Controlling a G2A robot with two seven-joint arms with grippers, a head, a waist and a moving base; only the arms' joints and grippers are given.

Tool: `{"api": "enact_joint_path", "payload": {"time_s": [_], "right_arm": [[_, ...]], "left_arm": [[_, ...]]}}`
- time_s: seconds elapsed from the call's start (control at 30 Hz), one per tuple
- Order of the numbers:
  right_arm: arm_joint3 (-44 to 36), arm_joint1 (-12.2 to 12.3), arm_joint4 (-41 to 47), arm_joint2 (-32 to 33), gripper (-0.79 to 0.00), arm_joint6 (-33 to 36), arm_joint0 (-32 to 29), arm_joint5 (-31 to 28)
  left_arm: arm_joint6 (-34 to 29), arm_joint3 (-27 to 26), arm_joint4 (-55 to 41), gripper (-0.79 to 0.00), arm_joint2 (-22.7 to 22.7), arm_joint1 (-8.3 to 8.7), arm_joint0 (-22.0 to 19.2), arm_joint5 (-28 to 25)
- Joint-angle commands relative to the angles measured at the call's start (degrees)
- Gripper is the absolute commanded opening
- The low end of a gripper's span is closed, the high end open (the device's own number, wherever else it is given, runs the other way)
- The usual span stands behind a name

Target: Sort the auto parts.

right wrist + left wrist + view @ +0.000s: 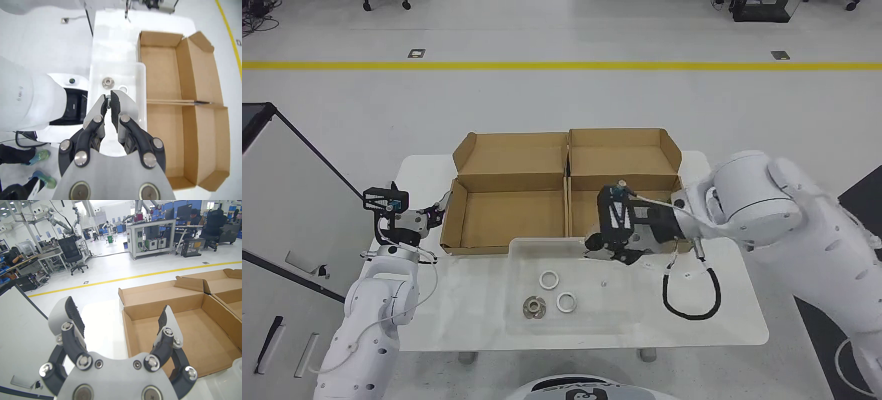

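Auto parts (533, 306) in tray (622, 312), bolt (108, 101) gripped, white table (734, 322), yellow line (542, 65)

Clear tray (614, 302) holds two white rings (546, 279) — one metal hub (533, 307).

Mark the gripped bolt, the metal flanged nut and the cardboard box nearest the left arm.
bolt (108, 102), right wrist view, threaded shank.
metal flanged nut (104, 83), right wrist view, flange.
cardboard box (179, 336), left wrist view, bare floor.

Tray (592, 312) on the table (472, 300), before two side-by-side boxes (504, 218) (rings (550, 280) and nut (533, 307) inside the tray)
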Motion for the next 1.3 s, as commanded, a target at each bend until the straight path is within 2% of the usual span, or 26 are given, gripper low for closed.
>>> {"api": "enact_joint_path", "payload": {"time_s": [0.0, 0.47, 0.63, 0.9, 1.1, 1.27], "right_arm": [[-0.1, 0.4, 2.2, 1.8, -0.785, -1.9, -1.4, -1.7], [3.2, 2.9, 11.6, 15.9, -0.785, -13.4, -9.7, -15.0], [2.2, 2.7, 14.8, 18.5, -0.785, -20.3, -10.0, -18.6], [0.0, 0.1, 14.0, 14.6, -0.785, -30.6, -3.7, -18.6], [1.0, -2.9, 12.9, 9.8, -0.785, -38.7, 4.6, -18.6], [2.4, -5.5, 11.0, 6.7, -0.785, -45.9, 9.1, -18.6]], "left_arm": [[0.0, 0.0, 0.0, 0.000, 0.0, 0.00, 0.0, 0.0], [0.0, 0.0, 0.0, 0.000, 0.0, 0.00, 0.0, 0.0], [0.0, 0.0, 0.0, 0.000, 0.0, 0.00, 0.0, 0.0], [0.0, 0.0, 0.0, 0.000, 0.0, 0.00, 0.0, 0.0], [0.0, 0.0, 0.0, 0.000, 0.0, 0.00, 0.0, 0.0], [0.0, 0.0, 0.0, 0.000, 0.0, 0.00, 0.0, 0.0]]}}
